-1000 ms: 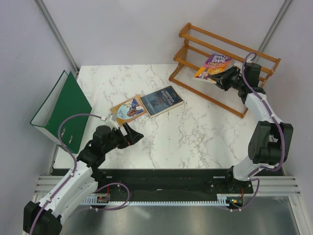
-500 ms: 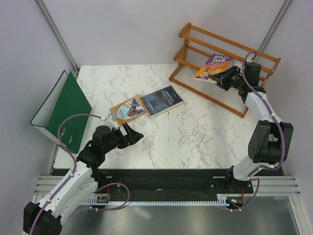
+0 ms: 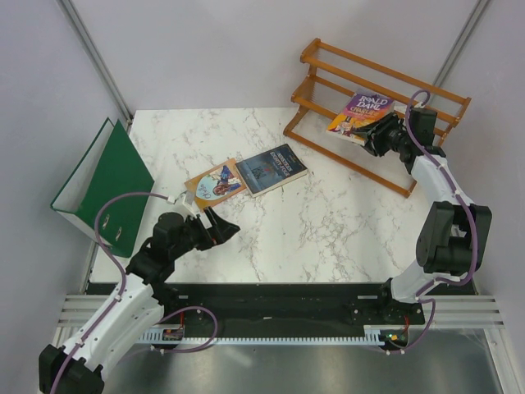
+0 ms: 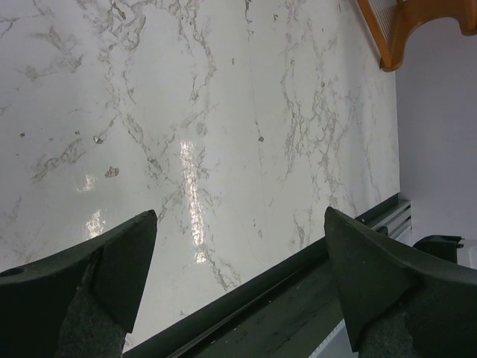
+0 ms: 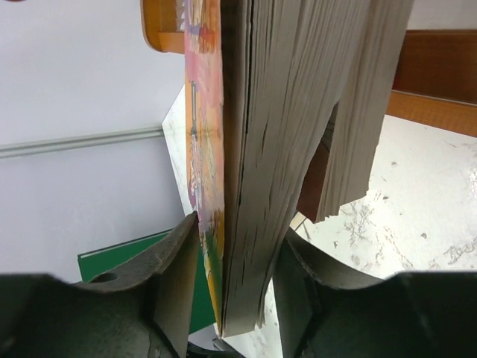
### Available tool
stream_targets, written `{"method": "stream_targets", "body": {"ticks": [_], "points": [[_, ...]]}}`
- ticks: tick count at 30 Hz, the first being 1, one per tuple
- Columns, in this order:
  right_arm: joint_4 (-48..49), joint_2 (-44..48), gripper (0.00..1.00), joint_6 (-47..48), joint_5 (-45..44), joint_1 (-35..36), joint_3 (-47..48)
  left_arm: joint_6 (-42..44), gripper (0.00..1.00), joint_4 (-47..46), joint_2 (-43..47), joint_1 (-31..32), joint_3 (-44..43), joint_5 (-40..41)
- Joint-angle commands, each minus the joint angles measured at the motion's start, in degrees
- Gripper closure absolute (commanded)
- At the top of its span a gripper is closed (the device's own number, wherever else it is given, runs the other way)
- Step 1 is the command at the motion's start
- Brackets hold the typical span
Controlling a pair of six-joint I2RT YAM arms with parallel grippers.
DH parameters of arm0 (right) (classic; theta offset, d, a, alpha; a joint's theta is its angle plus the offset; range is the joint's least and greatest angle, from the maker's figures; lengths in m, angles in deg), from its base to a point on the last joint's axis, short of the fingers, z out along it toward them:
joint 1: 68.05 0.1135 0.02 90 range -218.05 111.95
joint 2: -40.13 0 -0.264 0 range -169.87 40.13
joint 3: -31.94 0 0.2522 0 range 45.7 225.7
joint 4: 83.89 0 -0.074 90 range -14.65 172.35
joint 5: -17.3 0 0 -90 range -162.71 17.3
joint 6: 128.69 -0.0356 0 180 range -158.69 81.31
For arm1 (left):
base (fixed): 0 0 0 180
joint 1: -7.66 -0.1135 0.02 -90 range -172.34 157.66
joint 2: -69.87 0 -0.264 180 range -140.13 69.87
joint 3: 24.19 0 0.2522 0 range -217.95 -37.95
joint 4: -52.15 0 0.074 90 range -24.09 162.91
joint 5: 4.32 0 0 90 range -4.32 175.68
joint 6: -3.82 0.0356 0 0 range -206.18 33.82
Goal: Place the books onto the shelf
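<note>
Still at the shelf (image 3: pixel 344 60), the purple-and-yellow book (image 3: pixel 358 111) sits between the jaws of the right gripper (image 3: pixel 375 132), though I cannot tell whether they still pinch it. The left gripper (image 3: pixel 223 227) gapes empty. The book looks light and floppy, so pinch it near the spine.

Marble-patterned table (image 3: pixel 328 222) bearing a tan book (image 3: pixel 215 185) just beside a dark blue book (image 3: pixel 271 169), a wooden shelf (image 3: pixel 344 161) at far right, and a green binder (image 3: pixel 102 185) at the left edge.

High rear camera overlooks table (image 3: pixel 328 222) and shelf (image 3: pixel 385 72); wrist cameras look close-up.

open marble (image 3: pixel 328 222) mid-table, binder (image 3: pixel 107 185) blocking left, shelf (image 3: pixel 344 58) rear-right
</note>
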Motion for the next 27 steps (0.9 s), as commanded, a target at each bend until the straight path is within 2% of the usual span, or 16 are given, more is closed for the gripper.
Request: {"method": "stream_targets", "body": {"ticks": [1,3,12,20,27], "points": [[0.0,2.2,0.46,1.0,-1.6,-0.4,-0.2,2.3,0.01,0.5,0.8,-0.1,-0.2,-0.4],[-0.8,2.0,0.39,1.3,-1.6,-0.4,-0.4,2.3,0.01,0.4,1.1,-0.1,-0.1,-0.4],[-2.1,4.7,0.31,2.7,-1.6,-0.4,-4.1,1.9,0.01,0.6,1.9,-0.1,0.6,-0.6],[-4.2,10.8,0.29,5.0,-2.0,-0.4,-7.5,1.9,0.01,1.1,3.3,-0.1,1.2,-0.8],[-15.4,16.9,0.29,13.2,-3.9,-0.4,-5.6,2.1,0.01,1.3,3.7,-0.1,1.7,-1.2]]}}
